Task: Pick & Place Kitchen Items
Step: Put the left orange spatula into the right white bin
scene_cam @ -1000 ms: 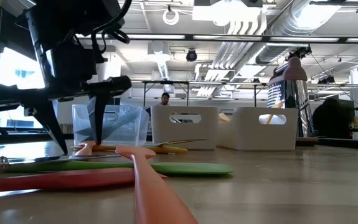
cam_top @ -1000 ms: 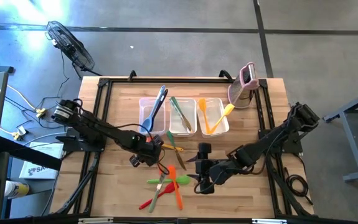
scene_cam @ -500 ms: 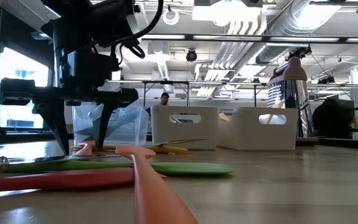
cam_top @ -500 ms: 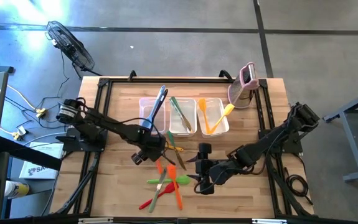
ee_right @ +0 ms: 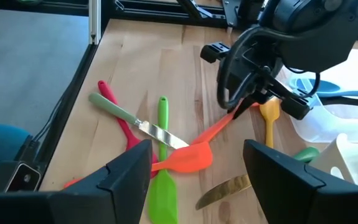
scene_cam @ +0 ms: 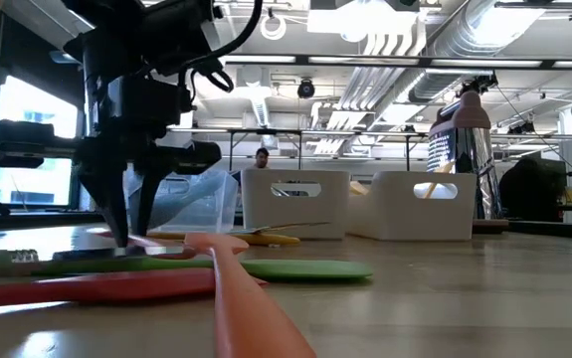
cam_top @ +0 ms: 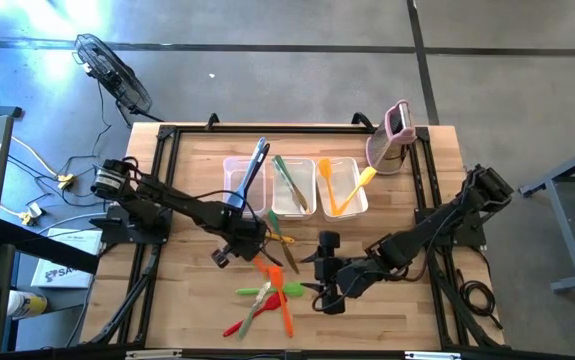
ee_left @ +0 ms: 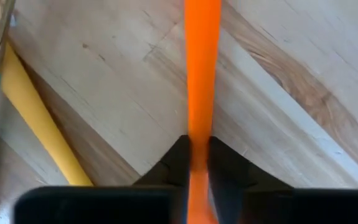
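Several slim utensils lie in a loose pile at the table's near middle: a green spatula [cam_top: 270, 292], a red one [cam_top: 235, 325], an orange one [cam_top: 285, 312] and a metal knife [ee_right: 157, 132]. My left gripper [cam_top: 250, 250] stands over the pile's far end, shut on an orange spatula [ee_right: 194, 155]. A yellow utensil [ee_left: 38, 124] lies just beside it. My right gripper [cam_top: 327, 290] hangs open to the right of the pile, above the table, holding nothing. My left gripper pinches the orange spatula's handle [ee_left: 198, 124] between its two fingers, toward the handle's free end. The fingers come from above, pointing steeply down, and lie across the handle. The spatula's blade [ee_right: 191, 158] rests on the table among the other utensils.
One clear tub and two white tubs [cam_top: 293, 187] stand in a row at the far middle, with a blue utensil [cam_top: 255, 165], green ones and orange-yellow ones in them. A pink-and-white gadget [cam_top: 392, 135] stands at the far right. Bare wood lies at the table's left and right.
My left gripper has gone down and toward the table's right, onto the pile's far end. Its fingers first stood open on either side of the orange handle and have now shut on it. The spatula stays on the table.
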Motion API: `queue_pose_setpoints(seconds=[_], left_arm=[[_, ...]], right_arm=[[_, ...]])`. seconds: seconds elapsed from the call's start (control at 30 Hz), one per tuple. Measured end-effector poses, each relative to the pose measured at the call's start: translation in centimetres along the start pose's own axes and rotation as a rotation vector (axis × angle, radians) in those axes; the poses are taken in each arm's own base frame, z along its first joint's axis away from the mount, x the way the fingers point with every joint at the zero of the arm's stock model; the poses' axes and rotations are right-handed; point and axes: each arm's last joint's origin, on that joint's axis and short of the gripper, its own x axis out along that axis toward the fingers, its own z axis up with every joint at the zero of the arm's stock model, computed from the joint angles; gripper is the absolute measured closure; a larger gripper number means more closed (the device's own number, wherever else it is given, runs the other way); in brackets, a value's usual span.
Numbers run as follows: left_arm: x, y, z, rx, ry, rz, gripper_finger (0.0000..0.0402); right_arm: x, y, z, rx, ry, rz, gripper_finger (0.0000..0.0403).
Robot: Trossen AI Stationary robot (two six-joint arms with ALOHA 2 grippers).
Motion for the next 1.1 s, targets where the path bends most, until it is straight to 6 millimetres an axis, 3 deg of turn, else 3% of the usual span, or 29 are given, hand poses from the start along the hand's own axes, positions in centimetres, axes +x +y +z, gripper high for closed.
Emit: queue_pose_setpoints(seconds=[0.43, 0.8, 1.1], left_arm=[[-0.3, -0.6, 0.9, -0.068, 0.030, -0.031, 0.0384], [-3.2, -0.6, 3.3, -0.086, 0.161, -0.031, 0.0385], [-5.7, -1.2, 3.9, -0.235, 0.328, -0.033, 0.0385]], right_arm=[[-0.1, 0.1, 0.0, 0.005, 0.001, 0.007, 0.0160], [-0.2, 0.3, -0.1, -0.001, 0.007, 0.011, 0.0160], [-0.5, 1.0, -0.3, -0.017, 0.006, 0.028, 0.0160]])
